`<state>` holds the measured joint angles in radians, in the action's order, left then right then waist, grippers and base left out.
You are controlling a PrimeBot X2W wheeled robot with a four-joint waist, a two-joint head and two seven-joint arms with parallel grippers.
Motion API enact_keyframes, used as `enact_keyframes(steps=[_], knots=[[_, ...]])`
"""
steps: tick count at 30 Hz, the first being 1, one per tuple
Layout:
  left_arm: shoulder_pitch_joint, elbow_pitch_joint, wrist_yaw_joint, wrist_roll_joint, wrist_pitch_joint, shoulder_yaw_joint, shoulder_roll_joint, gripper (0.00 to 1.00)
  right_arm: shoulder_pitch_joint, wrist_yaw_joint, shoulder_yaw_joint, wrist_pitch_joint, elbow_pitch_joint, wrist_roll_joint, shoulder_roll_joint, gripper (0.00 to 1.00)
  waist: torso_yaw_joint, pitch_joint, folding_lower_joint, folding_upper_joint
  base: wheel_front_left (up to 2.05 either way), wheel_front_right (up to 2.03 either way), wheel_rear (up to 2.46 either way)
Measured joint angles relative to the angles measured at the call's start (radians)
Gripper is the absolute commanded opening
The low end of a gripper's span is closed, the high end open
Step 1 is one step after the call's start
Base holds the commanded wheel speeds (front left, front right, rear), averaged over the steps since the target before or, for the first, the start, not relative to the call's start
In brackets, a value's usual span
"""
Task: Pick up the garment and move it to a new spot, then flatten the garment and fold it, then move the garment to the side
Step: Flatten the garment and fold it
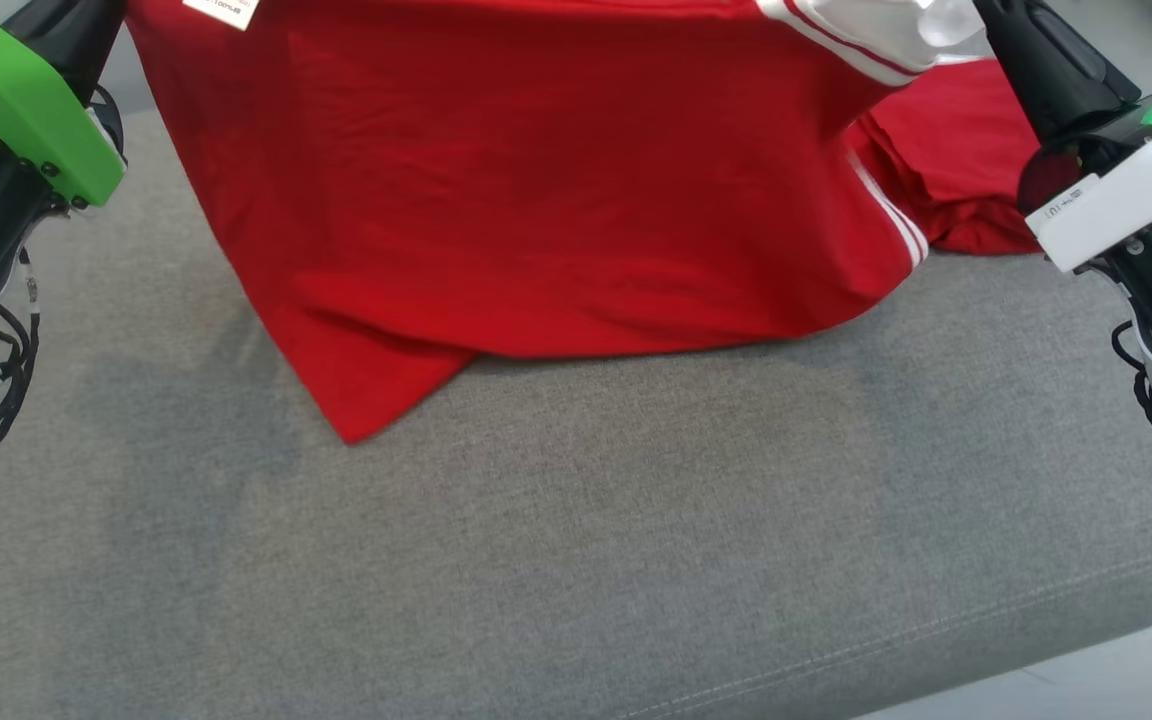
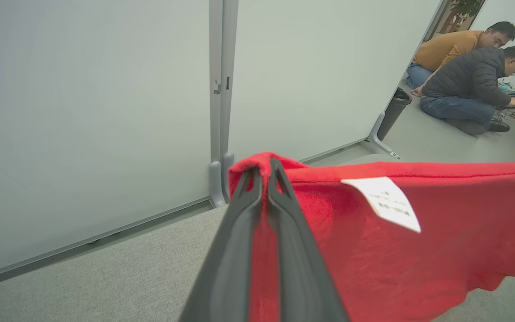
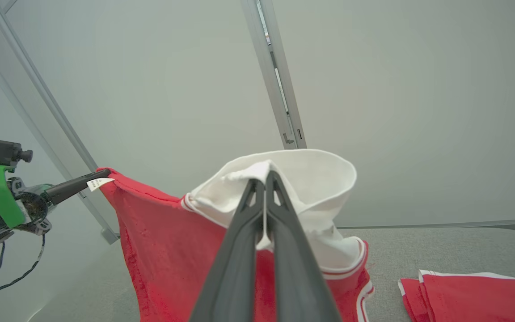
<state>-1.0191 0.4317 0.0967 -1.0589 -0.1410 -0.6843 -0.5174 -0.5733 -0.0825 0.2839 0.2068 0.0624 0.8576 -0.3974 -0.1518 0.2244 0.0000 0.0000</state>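
The garment (image 1: 536, 200) is red with white striped trim and a white label (image 2: 389, 203). It hangs stretched between my two grippers, and its lower edge rests on the grey cushion (image 1: 636, 560). My left gripper (image 2: 262, 169) is shut on a red top corner near the label, and it also appears in the right wrist view (image 3: 99, 175). My right gripper (image 3: 264, 178) is shut on the white trimmed part (image 3: 311, 179) of the garment at the other top end. In the head view both sets of fingertips are cut off by the top edge.
A red fold with white trim (image 3: 476, 295) lies on the cushion to the right; I cannot tell if it belongs to the held garment. Pale partition panels (image 2: 83, 112) stand behind. Two people (image 2: 467, 85) sit on the floor beyond them. The cushion's front edge (image 1: 936, 650) is near.
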Motion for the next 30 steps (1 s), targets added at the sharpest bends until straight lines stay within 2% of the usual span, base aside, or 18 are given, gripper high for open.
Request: enact_keyframes(steps=[6,9,13,14,15,20,23,27,30], knots=[[0.068,-0.164,0.012,-0.099,-0.038,0.005,-0.026,0.00,0.059,-0.015,-0.006,0.040,0.148,0.111,-0.012,0.00,0.020,-0.081,0.0000,0.0000,0.00,0.00,0.00],[0.145,-0.317,0.018,-0.183,-0.071,0.017,-0.069,0.00,0.179,-0.013,-0.057,0.073,0.263,0.159,-0.079,0.00,0.030,-0.137,0.0000,0.0000,0.00,0.00,0.00],[0.150,-0.515,0.018,-0.260,-0.104,0.093,-0.145,0.00,0.220,0.028,-0.170,0.080,0.429,0.206,-0.116,0.00,0.039,-0.187,-0.0001,0.0000,0.00,0.00,0.00],[0.150,-0.515,0.018,-0.260,-0.104,0.093,-0.145,0.00,0.220,0.028,-0.170,0.080,0.429,0.206,-0.116,0.00,0.039,-0.187,-0.0001,0.0000,0.00,0.00,0.00],[0.150,-0.562,0.014,-0.278,-0.119,0.112,-0.173,0.00,0.220,0.041,-0.194,0.085,0.474,0.220,-0.124,0.00,0.042,-0.197,0.0000,0.0000,0.00,0.00,0.00],[0.150,-0.710,-0.076,-0.366,-0.197,0.167,-0.260,0.00,0.241,0.098,-0.266,0.145,0.603,0.299,-0.162,0.00,0.052,-0.217,-0.0001,0.0000,0.00,0.00,0.00],[0.160,-0.757,-0.141,-0.421,-0.251,0.170,-0.285,0.00,0.267,0.134,-0.263,0.192,0.630,0.379,-0.155,0.00,0.055,-0.200,-0.0001,0.0000,0.00,0.00,0.00],[0.214,-0.732,-0.202,-0.456,-0.306,0.131,-0.284,0.00,0.279,0.167,-0.207,0.228,0.582,0.464,-0.098,0.00,0.062,-0.157,0.0000,0.0000,0.00,0.00,0.00],[0.251,-0.645,-0.212,-0.456,-0.335,0.081,-0.277,0.00,0.266,0.184,-0.156,0.243,0.485,0.479,-0.053,0.00,0.070,-0.119,0.0000,0.0000,0.00,0.00,0.00]])
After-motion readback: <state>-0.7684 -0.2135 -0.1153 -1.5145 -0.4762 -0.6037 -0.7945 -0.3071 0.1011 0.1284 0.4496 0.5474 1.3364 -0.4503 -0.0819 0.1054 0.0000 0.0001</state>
